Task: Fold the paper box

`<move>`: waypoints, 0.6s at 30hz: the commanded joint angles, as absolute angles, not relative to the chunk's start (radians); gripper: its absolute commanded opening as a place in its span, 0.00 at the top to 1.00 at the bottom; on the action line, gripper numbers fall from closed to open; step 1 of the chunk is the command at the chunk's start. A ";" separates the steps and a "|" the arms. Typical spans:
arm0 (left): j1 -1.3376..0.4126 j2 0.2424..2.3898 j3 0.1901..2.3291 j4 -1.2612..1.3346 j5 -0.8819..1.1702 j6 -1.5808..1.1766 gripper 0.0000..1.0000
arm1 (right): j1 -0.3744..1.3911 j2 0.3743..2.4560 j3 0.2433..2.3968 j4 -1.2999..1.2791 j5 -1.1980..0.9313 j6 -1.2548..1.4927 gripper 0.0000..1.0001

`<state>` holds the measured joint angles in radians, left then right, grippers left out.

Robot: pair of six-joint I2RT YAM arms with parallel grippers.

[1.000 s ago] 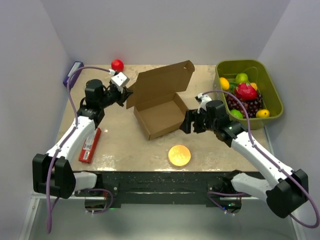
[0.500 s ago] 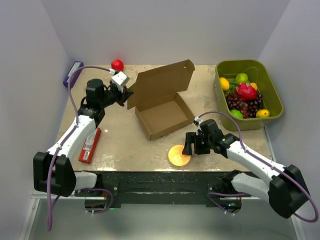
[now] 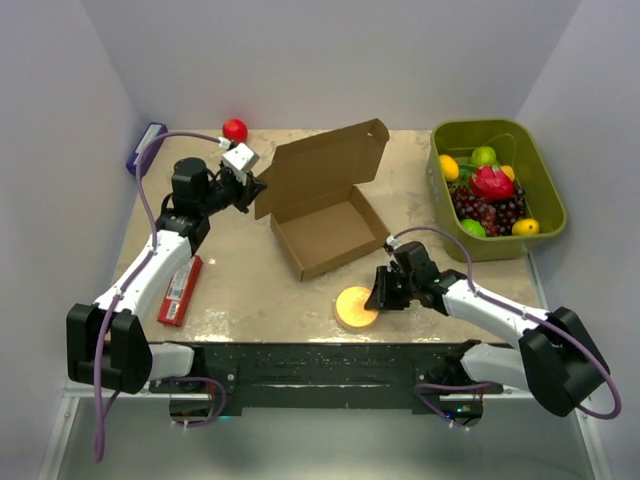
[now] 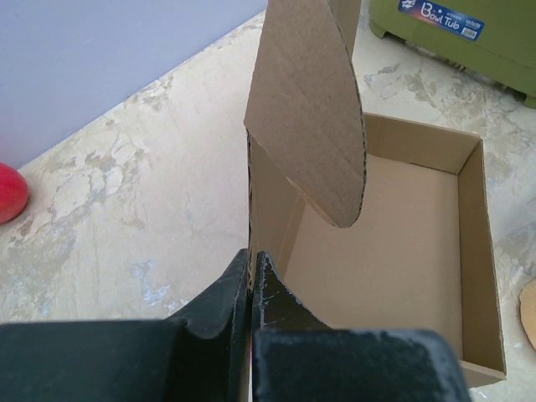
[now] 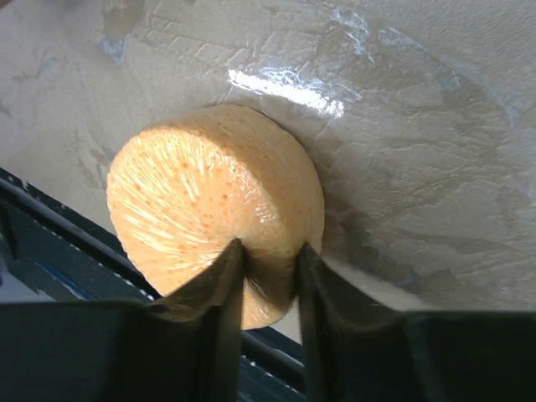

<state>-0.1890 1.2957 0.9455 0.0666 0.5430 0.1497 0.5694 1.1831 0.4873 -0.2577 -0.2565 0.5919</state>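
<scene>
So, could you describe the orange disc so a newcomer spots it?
From the brown paper box in the middle, come toward the arms' bases. The round orange sponge lies there, edge pinched by the right pincer: the only flat disc here.

The counter point(image 3: 250, 265) carries one paper box point(image 3: 320, 205) at the centre of the frame and one orange round sponge point(image 3: 355, 307) just below it. There is also one red ball point(image 3: 235, 129) and one purple-blue object point(image 3: 146, 146) at the upper left, one flat red packet point(image 3: 180, 290) at the left, and one green bin point(image 3: 476, 125) at the upper right. Inside the bin lie one red fruit point(image 3: 492, 183), one dark bunch of grapes point(image 3: 490, 212), two green fruits point(image 3: 484, 155) and at least two yellow fruits point(image 3: 525, 227); the pile is too crowded for a surer count.
</scene>
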 commanded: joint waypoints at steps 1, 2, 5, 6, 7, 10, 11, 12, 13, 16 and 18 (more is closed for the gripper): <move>-0.186 1.296 0.976 0.035 0.546 0.155 1.00 | 0.572 1.216 0.456 -0.268 -0.207 0.610 0.85; -0.187 1.296 0.976 0.035 0.546 0.155 1.00 | 0.574 1.212 0.457 -0.275 -0.204 0.620 0.94; -0.189 1.296 0.974 0.035 0.548 0.153 1.00 | 0.574 1.187 0.472 -0.288 -0.199 0.623 1.00; -0.189 1.296 0.974 0.035 0.551 0.156 1.00 | 0.574 1.180 0.488 -0.293 -0.199 0.620 1.00; -0.189 1.296 0.974 0.035 0.554 0.156 1.00 | 0.572 1.160 0.497 -0.301 -0.196 0.614 1.00; -0.189 1.299 0.974 0.035 0.563 0.163 1.00 | 0.574 1.103 0.540 -0.337 -0.187 0.586 1.00; -0.189 1.298 0.973 0.035 0.566 0.164 1.00 | 0.574 1.083 0.555 -0.369 -0.183 0.565 1.00; -0.189 1.298 0.971 0.035 0.566 0.166 1.00 | 0.572 1.066 0.593 -0.388 -0.176 0.555 1.00; -0.189 1.298 0.971 0.034 0.568 0.166 1.00 | 0.572 1.049 0.615 -0.409 -0.167 0.543 1.00; -0.189 1.298 0.971 0.034 0.586 0.170 1.00 | 0.572 0.983 0.718 -0.492 -0.129 0.512 1.00; -0.189 1.298 0.971 0.035 0.606 0.170 1.00 | 0.572 0.957 0.799 -0.523 -0.094 0.503 1.00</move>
